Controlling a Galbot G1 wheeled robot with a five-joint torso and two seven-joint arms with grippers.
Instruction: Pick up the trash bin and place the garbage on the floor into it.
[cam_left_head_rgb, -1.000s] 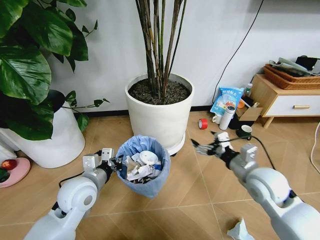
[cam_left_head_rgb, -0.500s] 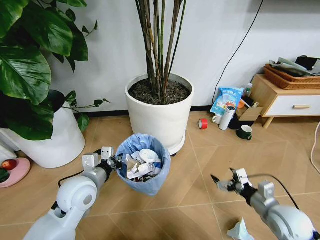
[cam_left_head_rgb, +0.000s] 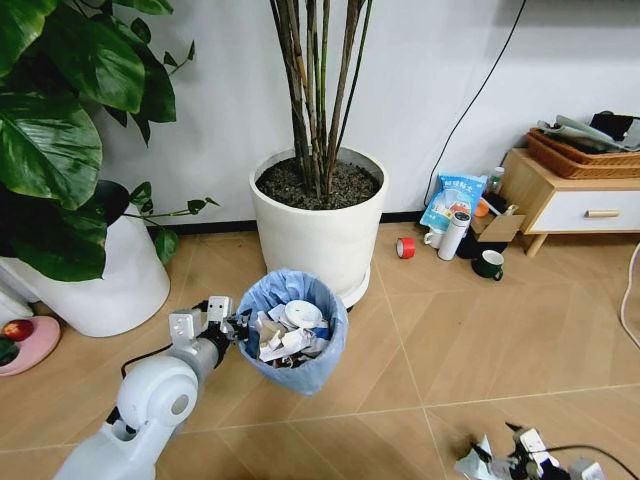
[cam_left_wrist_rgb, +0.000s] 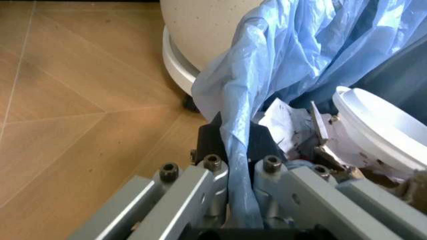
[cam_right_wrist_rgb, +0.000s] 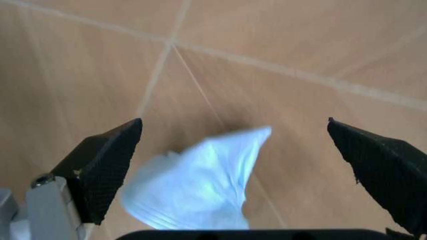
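The trash bin (cam_left_head_rgb: 293, 331), stuffed with litter, hangs just in front of the white planter (cam_left_head_rgb: 318, 228), the left gripper (cam_left_wrist_rgb: 239, 165) clamped on its blue bag rim. By the floor (cam_right_wrist_rgb: 280, 35), the right gripper (cam_right_wrist_rgb: 233, 150) spreads wide above crumpled white paper (cam_right_wrist_rgb: 197, 182).

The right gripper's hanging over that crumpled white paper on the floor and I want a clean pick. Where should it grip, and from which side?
Judging by its shape, grip the crumpled white paper across its raised middle fold, coming straight down from above. It lies loose on the floor, and the open right gripper is still above it.
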